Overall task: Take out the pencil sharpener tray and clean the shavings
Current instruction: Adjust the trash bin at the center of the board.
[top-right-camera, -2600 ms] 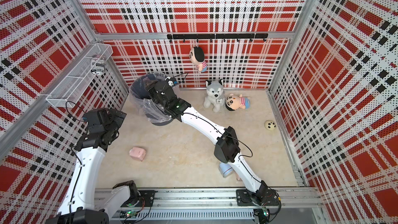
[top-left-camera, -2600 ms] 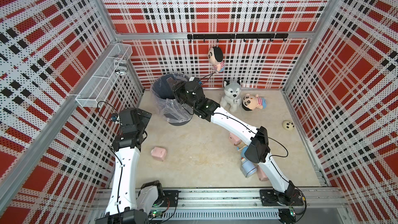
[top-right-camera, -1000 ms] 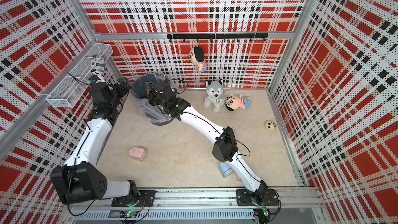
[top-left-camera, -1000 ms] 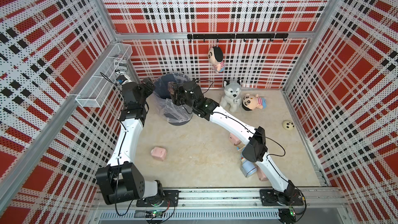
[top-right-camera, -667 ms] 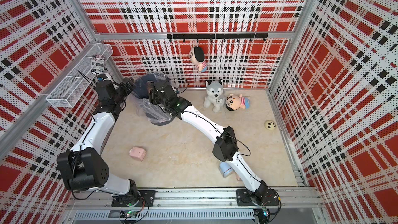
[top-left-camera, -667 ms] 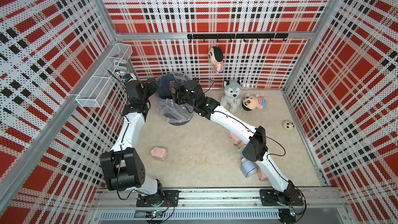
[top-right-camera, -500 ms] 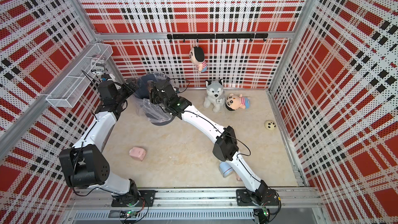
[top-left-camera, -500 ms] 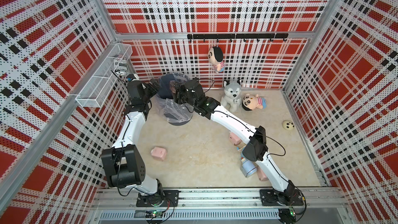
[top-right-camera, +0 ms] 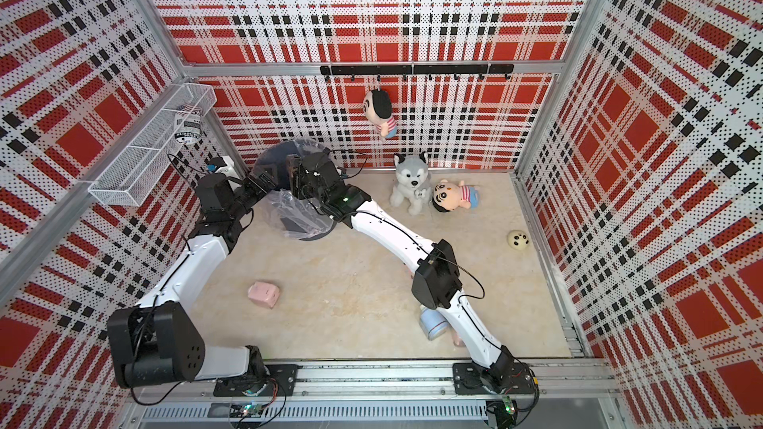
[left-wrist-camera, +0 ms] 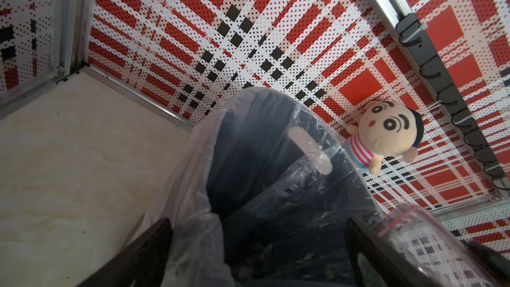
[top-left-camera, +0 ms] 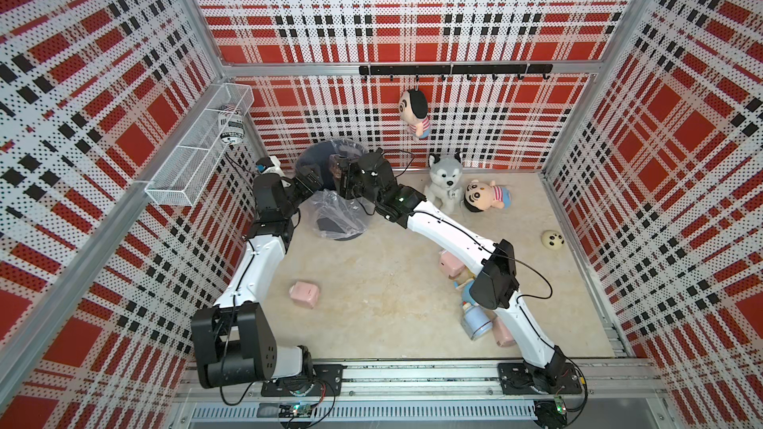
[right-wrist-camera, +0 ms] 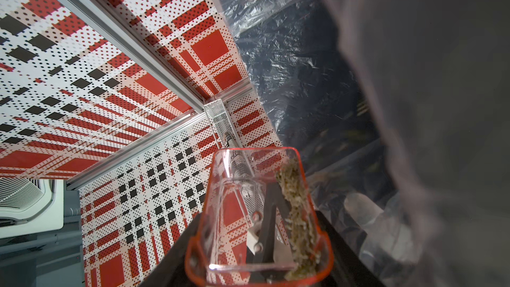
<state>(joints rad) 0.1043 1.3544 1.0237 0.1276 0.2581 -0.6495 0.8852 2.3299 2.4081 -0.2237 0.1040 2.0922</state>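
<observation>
Right fingers (right-wrist-camera: 176,258) tight on tray (right-wrist-camera: 256,216) by bin rim (left-wrist-camera: 276,98) — left fingers (left-wrist-camera: 138,260) wide, seemingly astride.

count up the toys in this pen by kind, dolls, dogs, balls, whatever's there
black-haired boy plush dolls in striped shirts: 2, a hanging one and a lying one
grey and white husky plush dog: 1
cream round ball with a panda face: 1
total: 4

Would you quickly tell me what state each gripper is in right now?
Left gripper: open, gripping nothing.
Right gripper: shut on the shavings tray.
</observation>
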